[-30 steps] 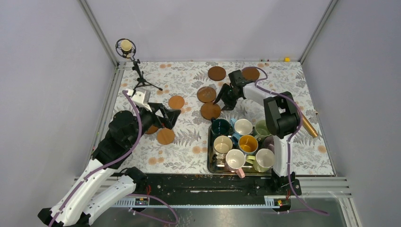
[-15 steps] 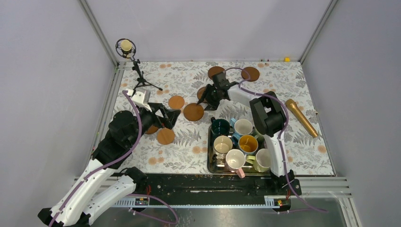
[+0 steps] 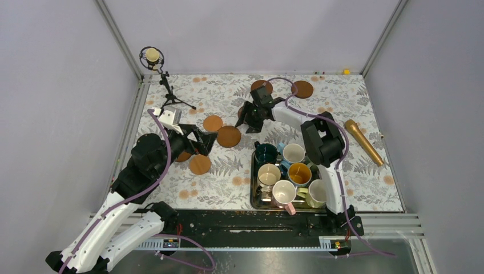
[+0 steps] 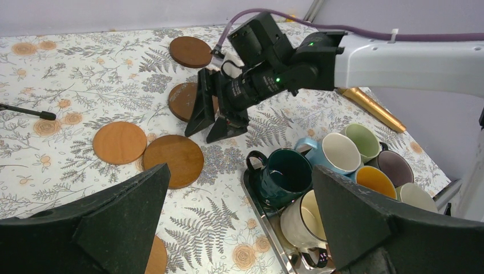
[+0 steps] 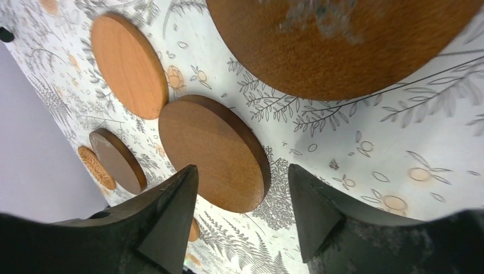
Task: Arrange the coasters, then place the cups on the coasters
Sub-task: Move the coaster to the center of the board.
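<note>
Robotics laboratory cell: grey panels [image 3: 57,85] in aluminium framing [image 3: 119,37] enclose a cloth-covered table [image 3: 228,182], a stand-mounted microphone [image 3: 152,55] and rail-bolted robot arms [image 3: 334,182].

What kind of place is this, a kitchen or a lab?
Probably a robot test booth: plain walls on aluminium framing, left arm and right arm bolted to a rail, a microphone on a tripod.

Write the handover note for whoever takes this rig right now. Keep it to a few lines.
Left gripper: open, empty, hovering over the left part of the table.
Right gripper: open, empty, just above the mid-table coasters.
Coasters: scattered, two near the far edge; none bears a cup.
Cups: all crowded in the steel tray.
Done: no cup placed.
Left: line up the coasters, then set a cup on each.
</note>
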### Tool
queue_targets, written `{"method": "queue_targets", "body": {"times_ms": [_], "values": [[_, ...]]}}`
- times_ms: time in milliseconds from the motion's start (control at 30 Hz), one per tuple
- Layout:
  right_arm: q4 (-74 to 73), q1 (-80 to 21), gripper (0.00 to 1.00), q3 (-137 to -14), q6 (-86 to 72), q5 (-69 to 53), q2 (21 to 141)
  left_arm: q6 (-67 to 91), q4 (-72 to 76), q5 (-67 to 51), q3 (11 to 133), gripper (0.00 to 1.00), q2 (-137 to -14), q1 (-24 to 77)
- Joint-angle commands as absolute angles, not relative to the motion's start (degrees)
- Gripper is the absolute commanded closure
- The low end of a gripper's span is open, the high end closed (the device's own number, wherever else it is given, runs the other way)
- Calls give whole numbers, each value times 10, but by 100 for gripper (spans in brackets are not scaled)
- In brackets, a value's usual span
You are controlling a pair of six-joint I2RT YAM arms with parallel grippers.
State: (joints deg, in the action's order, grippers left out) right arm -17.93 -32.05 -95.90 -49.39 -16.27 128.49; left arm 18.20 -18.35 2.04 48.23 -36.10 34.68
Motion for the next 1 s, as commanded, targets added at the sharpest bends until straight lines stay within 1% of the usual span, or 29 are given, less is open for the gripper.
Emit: {"method": "queue_targets", "body": {"times_ms": [0, 167, 233, 433, 533, 633, 733, 967], "values": [[-216, -295, 31, -1002, -429, -95, 1212, 175, -151, 33, 482, 1, -360, 349], [-216, -251, 22, -1011, -434, -74, 1212, 175, -151, 35, 482, 1, -361, 350], [-216, -237, 20, -1023, -434, -70, 1222, 175, -151, 35, 482, 1, -363, 350], [-218, -212, 22, -1082, -438, -78, 1279, 172, -152, 41, 482, 1, -365, 349], [-226, -208, 23, -1140, -434, -97, 1321, 171, -153, 45, 481, 1, -365, 350], [-276, -208, 24, -1223, -425, -105, 1380, 169, -152, 48, 481, 1, -366, 349], [-317, -207, 26, -1279, -427, -100, 1414, 168, -151, 50, 481, 1, -367, 350], [-329, -207, 27, -1296, -451, -95, 1434, 168, -152, 50, 482, 1, -370, 350]]}}
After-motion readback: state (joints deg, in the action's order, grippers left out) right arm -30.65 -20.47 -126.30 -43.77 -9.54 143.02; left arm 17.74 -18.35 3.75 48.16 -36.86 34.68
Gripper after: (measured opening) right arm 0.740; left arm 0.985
